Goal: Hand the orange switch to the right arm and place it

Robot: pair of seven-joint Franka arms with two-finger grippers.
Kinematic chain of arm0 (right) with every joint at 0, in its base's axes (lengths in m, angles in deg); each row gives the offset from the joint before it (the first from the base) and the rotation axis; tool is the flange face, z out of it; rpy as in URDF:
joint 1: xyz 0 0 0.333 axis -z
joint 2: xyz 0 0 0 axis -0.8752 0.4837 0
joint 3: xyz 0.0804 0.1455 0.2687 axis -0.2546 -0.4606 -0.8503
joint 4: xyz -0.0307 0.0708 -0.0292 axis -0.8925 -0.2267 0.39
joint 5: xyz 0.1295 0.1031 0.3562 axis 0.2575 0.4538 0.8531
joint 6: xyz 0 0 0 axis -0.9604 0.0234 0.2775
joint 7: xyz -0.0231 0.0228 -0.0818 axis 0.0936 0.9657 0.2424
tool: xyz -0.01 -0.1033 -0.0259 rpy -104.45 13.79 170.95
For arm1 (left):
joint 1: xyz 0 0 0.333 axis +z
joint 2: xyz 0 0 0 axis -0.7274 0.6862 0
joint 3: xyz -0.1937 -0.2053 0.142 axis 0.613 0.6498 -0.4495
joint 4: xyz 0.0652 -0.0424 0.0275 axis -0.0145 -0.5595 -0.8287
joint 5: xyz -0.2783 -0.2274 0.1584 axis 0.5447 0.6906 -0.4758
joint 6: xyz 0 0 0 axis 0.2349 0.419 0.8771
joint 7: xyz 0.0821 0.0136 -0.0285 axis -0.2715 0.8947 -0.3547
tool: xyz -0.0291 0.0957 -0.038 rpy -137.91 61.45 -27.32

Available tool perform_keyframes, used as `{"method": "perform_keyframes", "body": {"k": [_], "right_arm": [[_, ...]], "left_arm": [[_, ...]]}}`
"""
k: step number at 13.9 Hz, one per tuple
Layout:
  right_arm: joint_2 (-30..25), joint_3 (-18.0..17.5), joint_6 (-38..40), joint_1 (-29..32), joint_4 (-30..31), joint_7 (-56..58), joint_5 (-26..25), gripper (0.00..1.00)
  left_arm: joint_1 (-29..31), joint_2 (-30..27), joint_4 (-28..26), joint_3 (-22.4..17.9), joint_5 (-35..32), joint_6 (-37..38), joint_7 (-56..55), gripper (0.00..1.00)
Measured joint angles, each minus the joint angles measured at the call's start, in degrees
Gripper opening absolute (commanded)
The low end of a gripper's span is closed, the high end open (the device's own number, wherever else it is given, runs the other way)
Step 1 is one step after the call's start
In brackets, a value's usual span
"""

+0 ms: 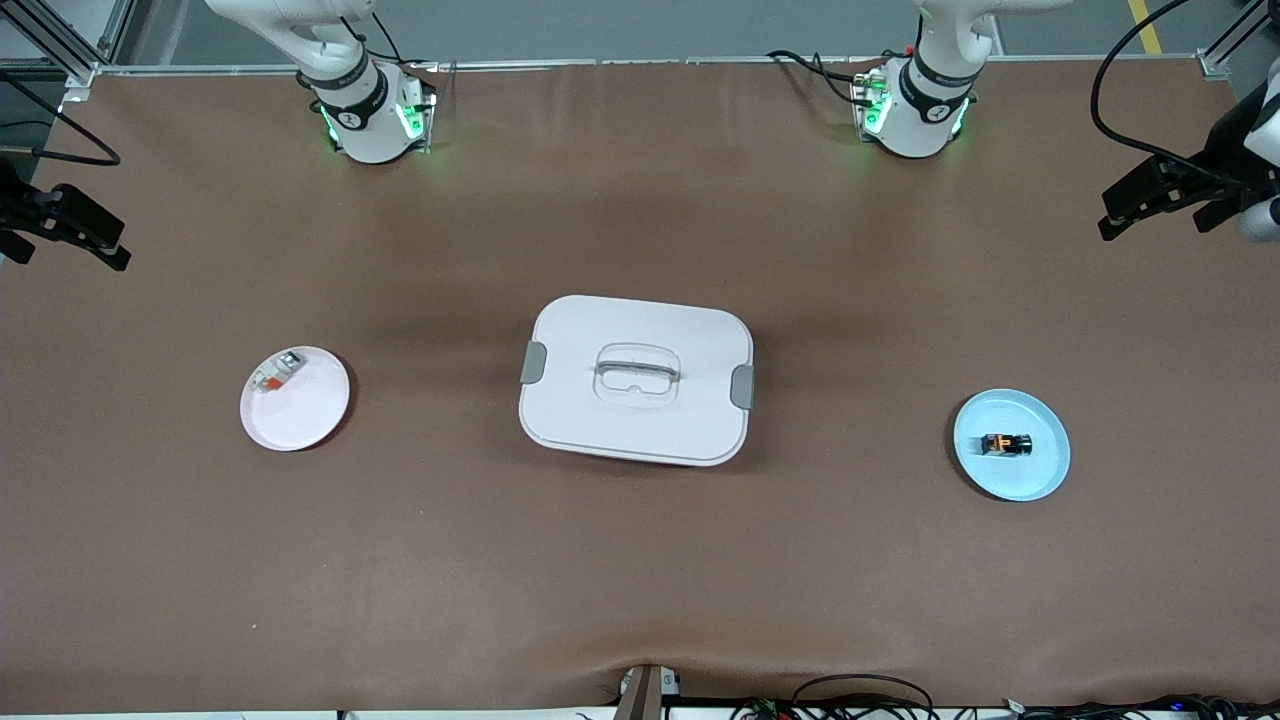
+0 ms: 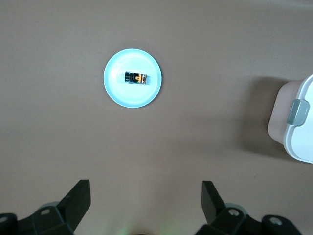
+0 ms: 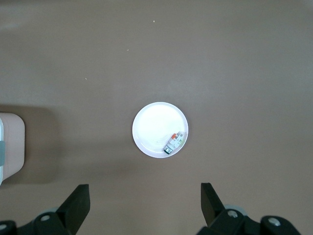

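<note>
Two plates sat on the brown surface (image 1: pixel 640 580). Orange switch (image 1: pixel 1006 445) lay on the light blue plate (image 1: pixel 1040 478), lower right of the front frame, toward the left arm's end; in the left wrist view the same switch (image 2: pixel 136 77) sat at the middle of that plate (image 2: pixel 117 90), upper middle of the frame. White plate (image 1: pixel 305 415) sat at frame left, toward the right arm's end, with a white-and-grey piece (image 1: pixel 277 372) at its rim. White lidded box (image 1: pixel 636 378) with grey latches sat at frame centre, between the plates, well apart from both. Left gripper (image 2: pixel 145 205) hung high over bare surface near the blue plate, fingers spread wide, nothing between them. Right gripper (image 3: pixel 145 208) hung over bare surface near the white plate (image 3: pixel 151 125), fingers likewise wide apart, empty. Both arms waited.
</note>
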Motion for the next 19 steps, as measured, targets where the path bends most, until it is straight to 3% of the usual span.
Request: {"method": "perform_keyframes", "body": {"k": [8,15,19], "right_arm": [[0.0,-0.05,-0.02,0.0,0.0,0.05,0.1,1.0],[0.06,0.08,0.02,0.0,0.0,0.05,1.61,1.0],[0.06,0.09,-0.01,0.0,-0.01,0.05,1.96,1.0]], "left_arm": [[0.0,0.31,-1.69,0.0,-0.59,0.5,0.0,1.0],[-0.02,4.35,-12.37,0.02,-2.02,-17.62,0.16,1.0],[0.74,10.8,-13.51,-0.04,-5.75,-24.42,1.4,1.0]]}}
